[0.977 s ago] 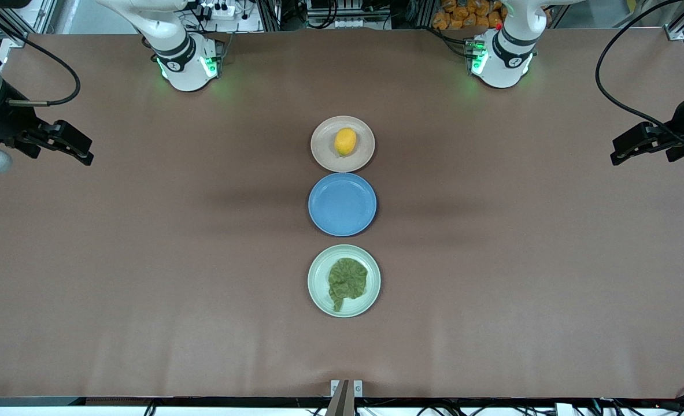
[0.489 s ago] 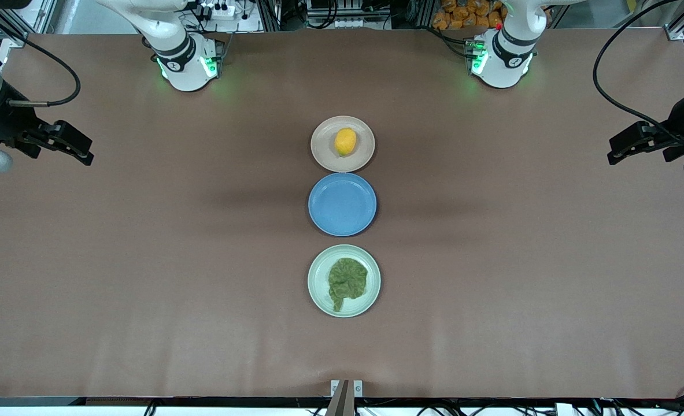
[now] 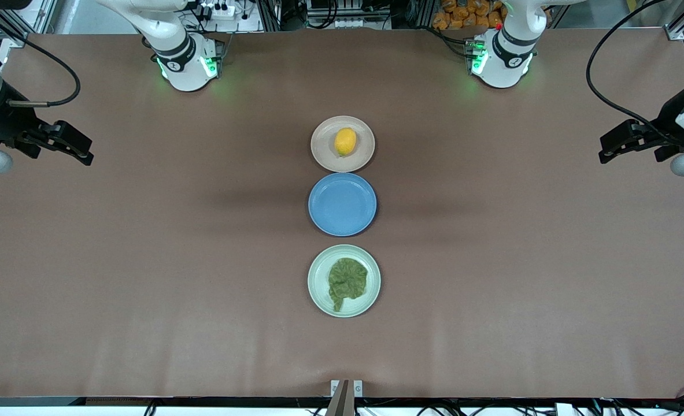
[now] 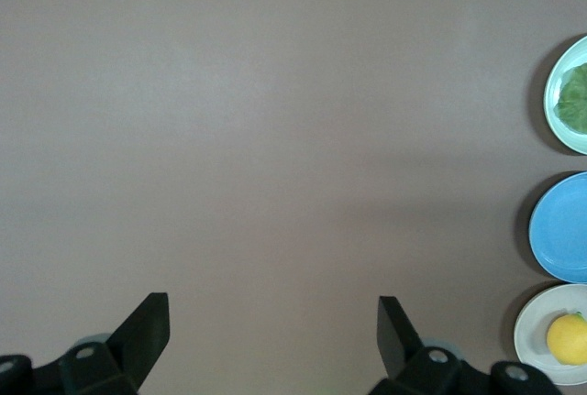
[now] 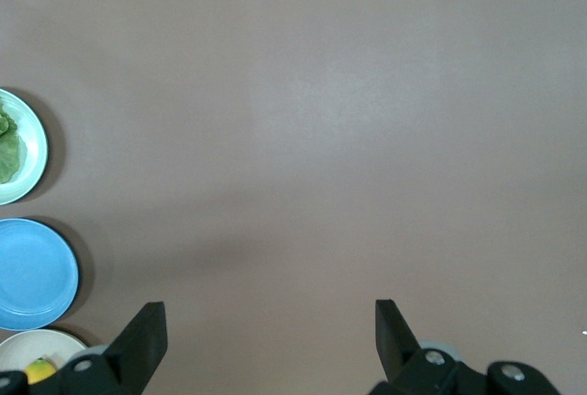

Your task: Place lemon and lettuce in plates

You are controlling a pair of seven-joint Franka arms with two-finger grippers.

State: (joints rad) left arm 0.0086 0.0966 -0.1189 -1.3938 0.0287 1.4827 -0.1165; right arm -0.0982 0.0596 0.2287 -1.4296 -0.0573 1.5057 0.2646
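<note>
The yellow lemon [image 3: 345, 141] lies in the beige-pink plate [image 3: 324, 153], farthest from the front camera. The wrinkly green lettuce [image 3: 346, 281] lies in the mint green plate [image 3: 318, 289], nearest the camera. My left gripper [image 3: 607, 149] is open and empty, up over bare table at the left arm's end. My right gripper [image 3: 84, 151] is open and empty, over bare table at the right arm's end. The left wrist view shows the lemon [image 4: 569, 337], its plate [image 4: 532, 331] and the lettuce [image 4: 576, 102]. The right wrist view shows the lettuce [image 5: 7, 152] in the mint plate [image 5: 35, 148].
An empty blue plate [image 3: 342, 204] sits between the two task plates in a line down the middle of the brown table [image 3: 145, 260]. It also shows in the left wrist view [image 4: 561, 227] and the right wrist view [image 5: 35, 274].
My left gripper has drifted a little toward the middle of the table. The right arm, the plates, the lemon and the lettuce have not moved.
</note>
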